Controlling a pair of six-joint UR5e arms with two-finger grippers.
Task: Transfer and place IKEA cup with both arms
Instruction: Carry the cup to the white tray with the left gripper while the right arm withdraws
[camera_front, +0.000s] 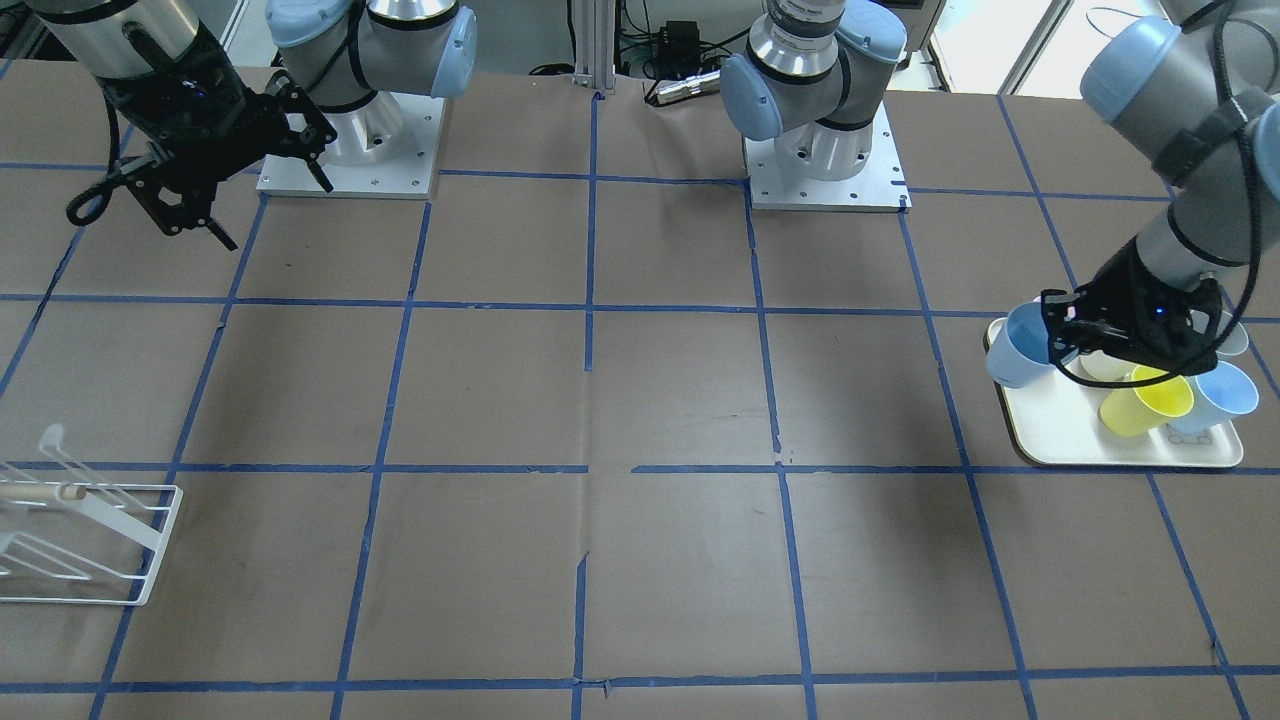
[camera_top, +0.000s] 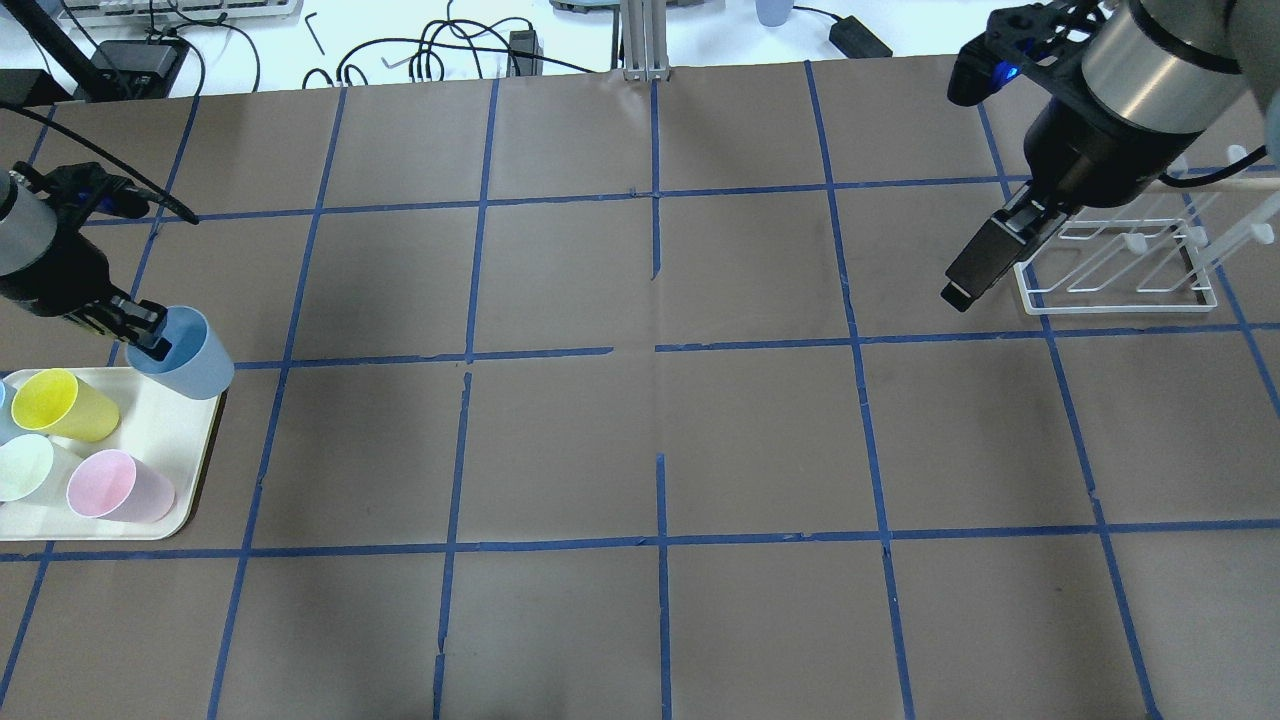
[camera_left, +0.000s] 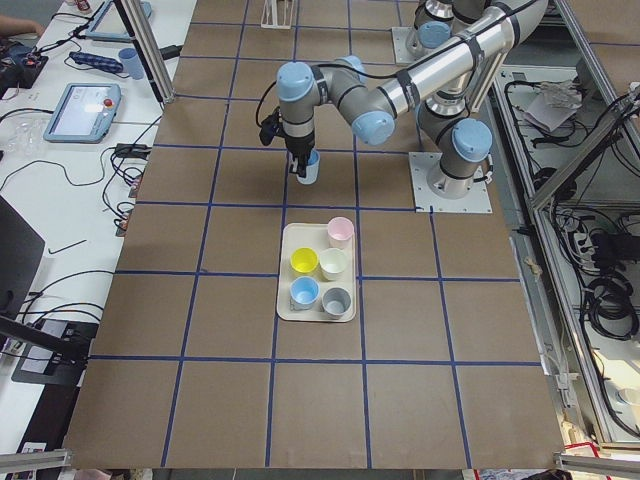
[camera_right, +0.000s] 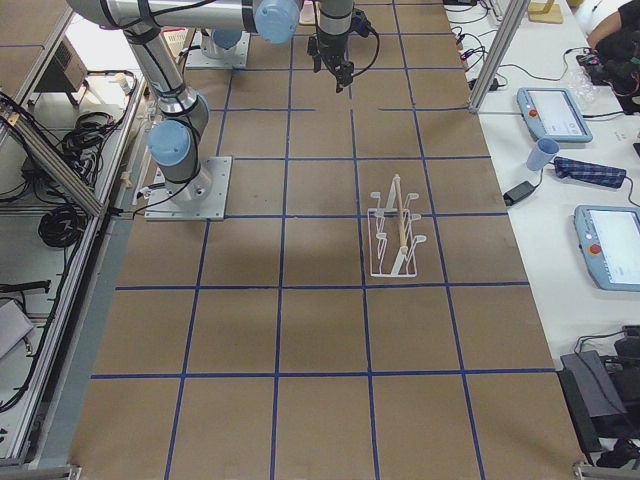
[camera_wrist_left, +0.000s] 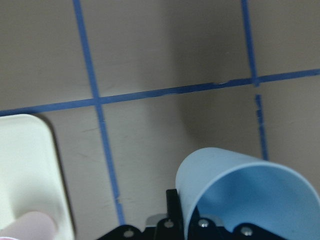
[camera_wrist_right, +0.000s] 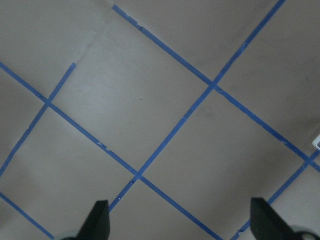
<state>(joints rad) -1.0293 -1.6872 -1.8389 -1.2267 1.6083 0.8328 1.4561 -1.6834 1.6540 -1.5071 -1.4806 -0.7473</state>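
My left gripper (camera_top: 150, 338) is shut on the rim of the pale blue IKEA cup (camera_top: 188, 352), one finger inside it. It holds the cup tilted at the far corner of the white tray (camera_top: 150, 520). The cup also shows in the front view (camera_front: 1015, 345), the left side view (camera_left: 308, 168) and the left wrist view (camera_wrist_left: 250, 195). My right gripper (camera_top: 962, 285) is open and empty above the table beside the rack; its fingertips (camera_wrist_right: 100, 220) stand wide apart over the blue tape lines.
The tray holds a yellow cup (camera_top: 60, 405), a pink cup (camera_top: 115, 485), a pale green cup (camera_top: 25, 465), a sky-blue cup (camera_front: 1215, 395) and a grey cup (camera_left: 336, 300). A white wire rack (camera_top: 1120, 270) stands on the right side of the table.
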